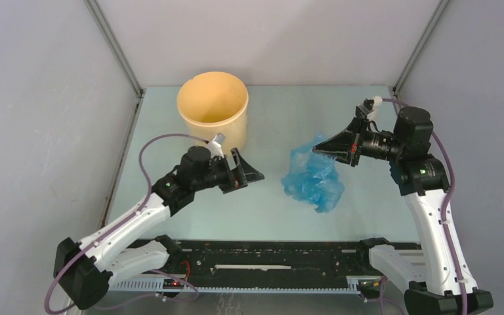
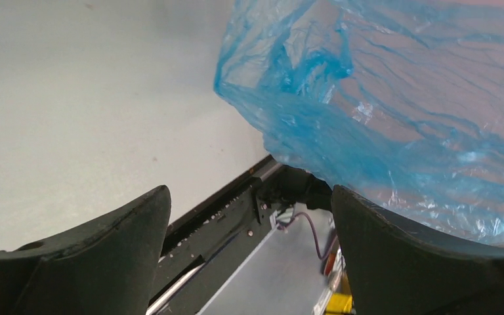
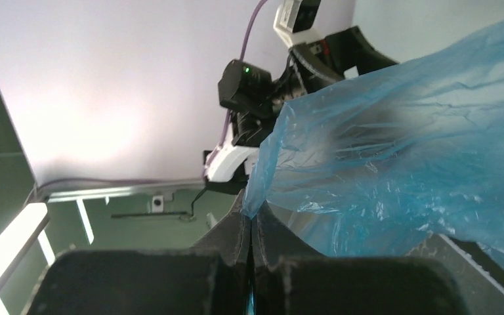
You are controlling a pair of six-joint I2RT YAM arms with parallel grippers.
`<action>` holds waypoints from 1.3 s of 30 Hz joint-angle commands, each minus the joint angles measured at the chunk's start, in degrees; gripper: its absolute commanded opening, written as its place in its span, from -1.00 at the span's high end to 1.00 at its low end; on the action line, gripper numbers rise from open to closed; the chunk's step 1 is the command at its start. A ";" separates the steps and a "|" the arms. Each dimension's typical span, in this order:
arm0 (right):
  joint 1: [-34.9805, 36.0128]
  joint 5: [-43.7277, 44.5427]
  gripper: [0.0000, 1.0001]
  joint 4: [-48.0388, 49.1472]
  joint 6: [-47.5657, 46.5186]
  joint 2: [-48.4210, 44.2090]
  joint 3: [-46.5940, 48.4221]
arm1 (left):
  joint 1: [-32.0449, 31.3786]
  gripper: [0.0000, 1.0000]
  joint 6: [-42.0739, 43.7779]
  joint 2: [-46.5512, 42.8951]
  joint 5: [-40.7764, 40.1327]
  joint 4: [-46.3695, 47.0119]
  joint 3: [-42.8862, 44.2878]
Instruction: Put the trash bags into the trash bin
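Bucket first: the pale yellow trash bin (image 1: 200,125) stands upright toward the back left of the table (image 1: 269,216), and I see no bag inside it. Just in front of it to the right, the left gripper (image 1: 244,176) hangs with its jaws spread wide, holding nothing and aimed at the plastic. Further right, the blue trash bag (image 1: 314,178) hangs bunched above the table, well apart from the bin. The right gripper (image 1: 320,149) has its jaws pressed together on a thin edge at the top of the bag.

I'd worry about that small pinch: the glossy film could slip free or tear. The loose bulk might also catch the left gripper, drape over the rim, or tip the bin.
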 commanded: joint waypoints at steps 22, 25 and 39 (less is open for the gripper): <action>-12.87 23.76 1.00 -23.75 -35.88 8.22 -6.77 | 4.31 -0.91 4.41 4.65 0.36 7.34 -6.36; -13.13 23.23 1.00 -24.94 -37.08 10.96 -7.09 | 3.56 -0.78 4.89 8.82 2.06 14.54 -7.00; -14.50 20.68 1.00 -23.93 -38.26 14.86 -6.61 | 1.62 -0.25 7.58 19.80 -8.00 37.03 -16.03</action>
